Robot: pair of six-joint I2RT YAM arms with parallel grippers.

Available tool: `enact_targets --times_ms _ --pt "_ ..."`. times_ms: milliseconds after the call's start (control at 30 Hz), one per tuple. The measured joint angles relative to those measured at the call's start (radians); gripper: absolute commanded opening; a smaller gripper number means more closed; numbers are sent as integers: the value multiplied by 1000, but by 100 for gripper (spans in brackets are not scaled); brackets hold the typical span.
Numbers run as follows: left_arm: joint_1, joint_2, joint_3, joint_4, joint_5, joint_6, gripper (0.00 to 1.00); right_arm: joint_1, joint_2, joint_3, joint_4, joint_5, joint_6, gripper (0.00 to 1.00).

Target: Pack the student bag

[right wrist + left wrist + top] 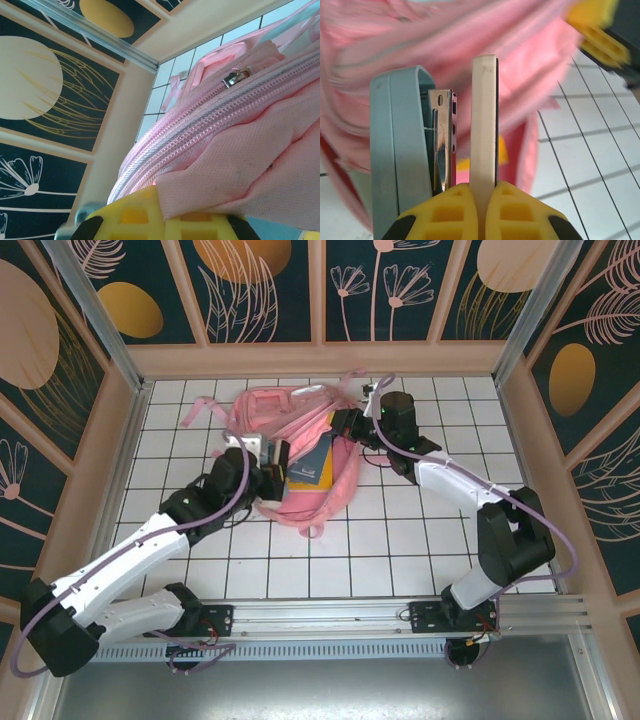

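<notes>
The student bag (285, 410), light pink, lies at the middle back of the tiled floor with its mouth held open toward the arms. A dark blue and yellow book (312, 468) shows inside the mouth. My right gripper (345, 425) is shut on the bag's pink fabric (240, 170) beside the zip teeth (200, 135), lifting that edge. My left gripper (483, 192) is shut on the cream bar (484, 125) of a stapler with a grey-blue body (402, 140) and a metal rail (442, 140). It holds the stapler at the bag's mouth (275, 465).
A silver zip pull (235, 77) sits on the bag's edge. Pink straps (200, 410) trail left and back of the bag. Wooden walls (320, 358) enclose the white tiled floor (400, 530). The right gripper's yellow fingers (600, 37) show beyond the bag in the left wrist view.
</notes>
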Motion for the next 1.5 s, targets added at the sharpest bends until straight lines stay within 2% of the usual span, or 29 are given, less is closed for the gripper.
enact_targets --times_ms 167,367,700,900,1033,1333,1400,1500 --pt "-133 61 2 11 -16 27 0 0 12 12 -13 8 1 0" --pt "-189 143 2 57 -5 37 0 -6 12 13 -14 3 3 0" --pt "-178 356 61 76 -113 13 0 13 -26 -17 -21 5 29 0" --pt "-79 459 163 102 -167 -27 0 39 -99 -83 -44 20 30 0" --pt "-42 504 195 116 -242 -49 0 48 -140 -114 -43 24 39 0" --pt "-47 647 271 153 -439 -66 0 49 -155 -134 -44 43 53 0" --pt "-47 679 290 163 -474 -64 5 49 -155 -134 -44 53 52 0" --pt "-47 727 325 168 -518 -58 28 47 -155 -134 -48 72 52 0"
